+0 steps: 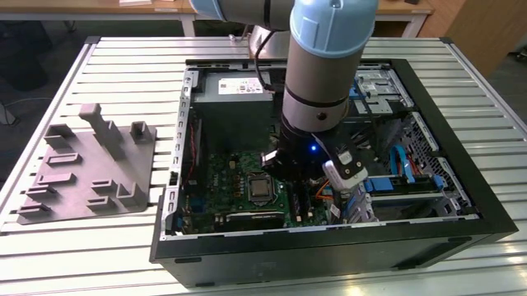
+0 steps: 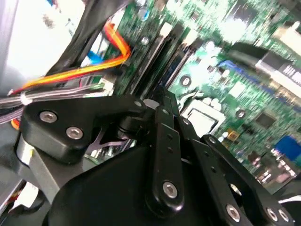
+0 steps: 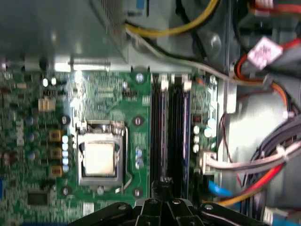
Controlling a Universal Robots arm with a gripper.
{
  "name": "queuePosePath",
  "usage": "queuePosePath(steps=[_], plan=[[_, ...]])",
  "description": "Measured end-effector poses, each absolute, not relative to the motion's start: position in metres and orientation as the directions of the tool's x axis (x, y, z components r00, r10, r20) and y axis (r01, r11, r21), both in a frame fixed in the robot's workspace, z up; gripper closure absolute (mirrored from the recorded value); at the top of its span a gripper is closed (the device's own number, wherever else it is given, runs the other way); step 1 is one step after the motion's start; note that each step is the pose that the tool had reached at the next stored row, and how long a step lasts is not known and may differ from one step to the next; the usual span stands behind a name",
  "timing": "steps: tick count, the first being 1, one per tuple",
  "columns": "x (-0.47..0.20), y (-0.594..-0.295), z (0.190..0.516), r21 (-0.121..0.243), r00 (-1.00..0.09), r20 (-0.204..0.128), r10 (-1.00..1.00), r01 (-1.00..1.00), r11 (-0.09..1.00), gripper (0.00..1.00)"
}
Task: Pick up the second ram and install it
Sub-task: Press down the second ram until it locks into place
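Note:
My gripper (image 1: pixel 290 179) reaches down into the open computer case (image 1: pixel 329 246), low over the green motherboard (image 1: pixel 222 185). In both wrist views the black fingers meet at their tips and look shut (image 3: pixel 164 184) (image 2: pixel 163 101), directly above the long black memory slots (image 3: pixel 170 127) (image 2: pixel 164 52). These slots run beside the square processor socket (image 3: pixel 98 157). The second ram cannot be told apart from the dark slots. Whatever lies under the fingertips is hidden by the gripper's own linkage.
A grey holder plate (image 1: pixel 91 166) with upright ribs lies on the slatted table at the exterior view's left. Orange and red cables (image 3: pixel 254 188) (image 2: pixel 94 66) crowd one side of the slots. The power supply (image 1: pixel 234 92) and a drive cage (image 1: pixel 403 185) stand inside the case.

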State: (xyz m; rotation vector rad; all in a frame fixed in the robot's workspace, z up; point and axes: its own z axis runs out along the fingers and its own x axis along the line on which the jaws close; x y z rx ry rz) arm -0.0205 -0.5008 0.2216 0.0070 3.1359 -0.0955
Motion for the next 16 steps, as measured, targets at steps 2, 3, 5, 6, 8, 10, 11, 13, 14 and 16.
queuePosePath(steps=[2, 3, 5, 6, 8, 10, 11, 13, 14, 16], plan=[[-0.02, -0.508, 0.221, -0.063, -1.0, -0.004, 0.004, 0.005, 0.998, 0.9], [-0.02, -0.51, 0.221, -0.065, -1.0, -0.004, 0.004, 0.004, 0.998, 0.9], [-0.021, -0.513, 0.221, -0.068, -1.0, -0.004, 0.004, 0.004, 0.998, 0.9], [-0.02, -0.513, 0.22, -0.069, -1.0, -0.004, 0.004, 0.004, 0.998, 0.9], [-0.02, -0.514, 0.219, -0.07, -1.0, -0.003, 0.003, 0.004, 0.998, 0.9], [-0.02, -0.515, 0.218, -0.072, -1.0, -0.002, 0.003, 0.003, 0.997, 0.9], [-0.02, -0.516, 0.218, -0.073, -1.0, -0.002, 0.003, 0.003, 0.997, 0.9], [-0.02, -0.516, 0.217, -0.075, -1.0, -0.002, 0.003, 0.003, 0.997, 0.9], [-0.02, -0.516, 0.217, -0.075, -1.0, -0.002, 0.003, 0.003, 0.997, 0.9], [-0.02, -0.516, 0.217, -0.075, -1.0, -0.002, 0.003, 0.003, 0.997, 0.9]])
